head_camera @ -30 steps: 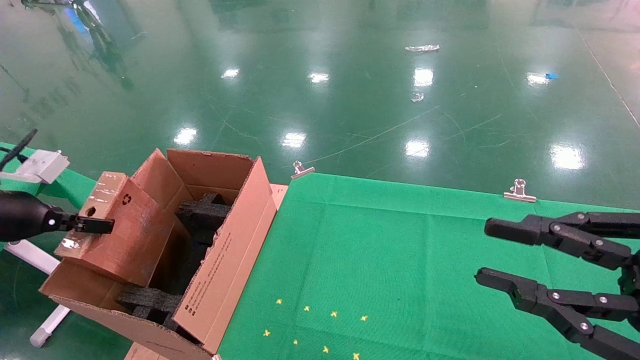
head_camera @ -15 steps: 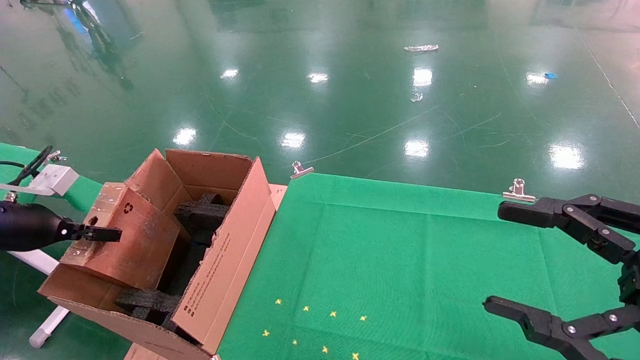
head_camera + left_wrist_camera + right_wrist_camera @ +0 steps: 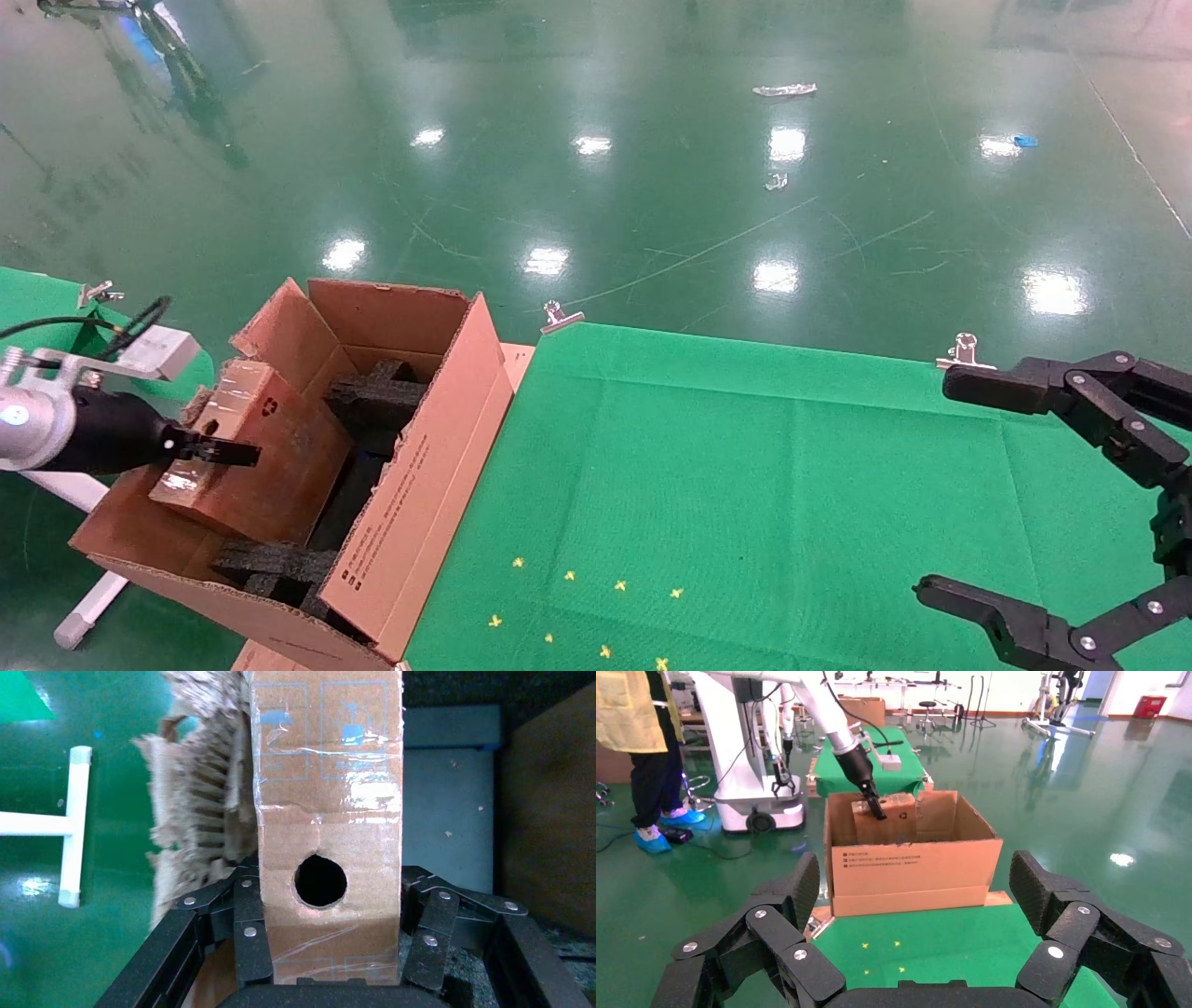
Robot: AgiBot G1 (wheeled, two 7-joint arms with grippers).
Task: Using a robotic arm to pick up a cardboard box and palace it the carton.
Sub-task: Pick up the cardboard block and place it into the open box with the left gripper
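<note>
while clamped in the left gripper (image 3: 219, 453), small taped cardboard box (image 3: 265, 447) hangs tilted, half inside the open carton (image 3: 410, 503), long axis toward 1 o'clock. needs lowering toward 5 o'clock between black foam pieces (image 3: 372, 396). right gripper (image 3: 1024, 503) idle at 3 o'clock, spread wide.

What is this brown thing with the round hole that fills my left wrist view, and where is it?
Observer: It is the cardboard box, clamped by the left gripper. The head view shows it tilted, its lower end inside the open carton.
Operator: What else is in that carton?
Observer: Black foam pieces line its bottom, under and beyond the box.
Operator: Is the other arm helping?
Observer: No. The right gripper hangs open over the green table, well apart from the carton.
</note>
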